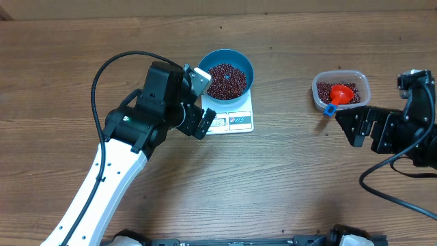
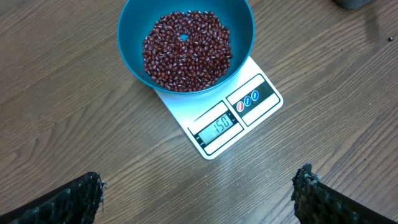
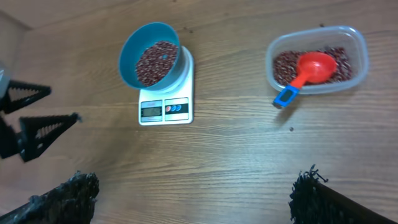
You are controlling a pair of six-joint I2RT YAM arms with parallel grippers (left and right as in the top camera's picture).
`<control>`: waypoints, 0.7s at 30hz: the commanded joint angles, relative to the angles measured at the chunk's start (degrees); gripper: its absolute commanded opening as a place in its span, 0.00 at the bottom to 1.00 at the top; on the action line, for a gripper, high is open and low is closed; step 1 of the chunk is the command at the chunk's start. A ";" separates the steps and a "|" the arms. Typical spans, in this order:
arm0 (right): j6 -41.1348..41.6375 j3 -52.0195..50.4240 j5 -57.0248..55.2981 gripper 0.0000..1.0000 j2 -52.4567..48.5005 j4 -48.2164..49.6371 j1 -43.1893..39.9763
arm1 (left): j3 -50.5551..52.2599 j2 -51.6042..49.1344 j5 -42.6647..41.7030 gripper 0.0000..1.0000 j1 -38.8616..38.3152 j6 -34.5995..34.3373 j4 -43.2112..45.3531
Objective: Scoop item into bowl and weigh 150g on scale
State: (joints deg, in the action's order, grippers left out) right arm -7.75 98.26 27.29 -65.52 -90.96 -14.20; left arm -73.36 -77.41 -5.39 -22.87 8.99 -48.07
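One bowl [image 2: 130, 37], one scale [image 2: 239, 118], one container [image 3: 360, 59], one scoop [image 3: 314, 67], one left tool [image 2: 199, 177], one right tool [image 3: 198, 177], countless beans [image 2: 186, 50].

Red-brown beans [image 2: 186, 59] heaped in blue bowl [image 2: 130, 43] atop white scale [image 2: 180, 112], display reading 150

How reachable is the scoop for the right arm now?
Probably yes. The right gripper is open and empty, only bare table lies between it and the red scoop, whose blue handle end sticks out past the rim of the clear container.
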 commanded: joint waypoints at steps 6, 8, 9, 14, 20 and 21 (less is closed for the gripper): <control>-3.26 0.44 3.50 1.00 0.79 0.42 0.31 | 0.24 -0.48 -0.42 1.00 -0.02 -0.63 0.09; -3.61 0.44 3.78 1.00 0.81 0.46 0.31 | 0.24 -0.48 -0.42 1.00 -0.02 -0.63 0.07; -6.56 0.44 5.46 1.00 1.05 0.26 0.31 | 0.24 -0.48 -0.42 1.00 -0.02 -0.63 0.09; -13.53 0.44 10.36 1.00 2.95 0.15 0.31 | 0.24 -0.48 -0.42 0.99 -0.02 -0.63 0.07; -13.05 0.44 11.45 1.00 4.02 0.13 0.31 | 0.24 -0.48 -0.42 1.00 -0.02 -0.63 0.09; -12.74 0.31 11.63 1.00 4.02 0.26 0.42 | 0.24 -0.48 -0.42 0.99 -0.02 -0.66 0.09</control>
State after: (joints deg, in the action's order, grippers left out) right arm -19.59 98.26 36.80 -61.89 -91.09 -14.20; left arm -73.36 -77.41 -5.39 -22.87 8.99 -48.07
